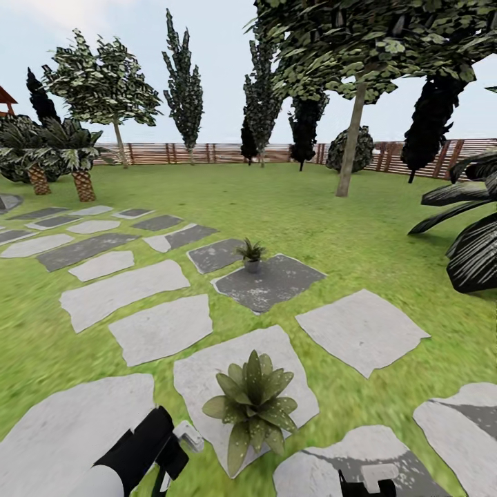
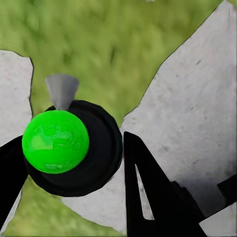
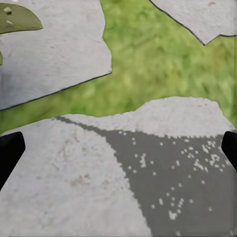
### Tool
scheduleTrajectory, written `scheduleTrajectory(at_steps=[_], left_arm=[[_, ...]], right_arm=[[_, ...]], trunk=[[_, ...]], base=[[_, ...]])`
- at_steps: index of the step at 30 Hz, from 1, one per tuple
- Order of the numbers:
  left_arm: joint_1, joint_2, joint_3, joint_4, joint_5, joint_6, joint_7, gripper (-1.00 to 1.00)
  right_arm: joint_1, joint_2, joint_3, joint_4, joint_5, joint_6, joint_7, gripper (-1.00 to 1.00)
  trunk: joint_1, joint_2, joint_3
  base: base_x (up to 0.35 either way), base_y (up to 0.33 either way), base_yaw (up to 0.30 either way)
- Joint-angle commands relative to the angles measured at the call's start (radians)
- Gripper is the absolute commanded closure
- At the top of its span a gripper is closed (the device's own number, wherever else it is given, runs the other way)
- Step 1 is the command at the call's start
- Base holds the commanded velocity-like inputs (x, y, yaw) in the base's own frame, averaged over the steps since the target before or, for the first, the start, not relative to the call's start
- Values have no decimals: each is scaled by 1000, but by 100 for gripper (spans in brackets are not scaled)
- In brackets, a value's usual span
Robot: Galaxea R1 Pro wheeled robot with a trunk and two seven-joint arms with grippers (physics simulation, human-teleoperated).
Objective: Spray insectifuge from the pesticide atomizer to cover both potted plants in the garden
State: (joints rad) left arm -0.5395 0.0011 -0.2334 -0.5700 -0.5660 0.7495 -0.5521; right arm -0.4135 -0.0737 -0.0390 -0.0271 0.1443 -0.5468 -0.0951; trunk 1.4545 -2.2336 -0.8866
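left gripper (image 2: 74, 163) clamps pesticide atomizer (image 2: 57, 140) | right gripper (image 3: 118, 148) spread | potted plants (image 1: 252, 406) (image 1: 251, 252) on stones

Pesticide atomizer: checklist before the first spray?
1. Pesticide atomizer in left claw: ok, it sits between the fingers.
2. Near potted plant close by: ok, on a pale stone just ahead of the left claw.
3. Nozzle aimed at that plant: cannot tell.
4. Far potted plant in sight: ok, upright on a dark stone farther ahead.
5. Right claw out of the way: ok, open, empty.
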Motion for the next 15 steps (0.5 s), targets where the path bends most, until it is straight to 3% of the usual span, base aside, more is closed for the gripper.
scheduleTrajectory(at_steps=[1,4,15], left_arm=[[0,-22,-3,-1,-20,0,-7,100],[-7,-46,-2,-2,-20,2,-5,100],[6,-37,2,0,-19,-5,-3,100]], right_arm=[[-1,0,-4,1,11,-2,-6,-100],[-1,0,-4,1,11,-2,-6,-100],[-1,0,-4,2,11,-2,-5,-100]], trunk=[[0,0,-1],[0,0,-1],[0,0,-1]], base=[[3,2,-26],[1,0,-6],[0,0,-30]])
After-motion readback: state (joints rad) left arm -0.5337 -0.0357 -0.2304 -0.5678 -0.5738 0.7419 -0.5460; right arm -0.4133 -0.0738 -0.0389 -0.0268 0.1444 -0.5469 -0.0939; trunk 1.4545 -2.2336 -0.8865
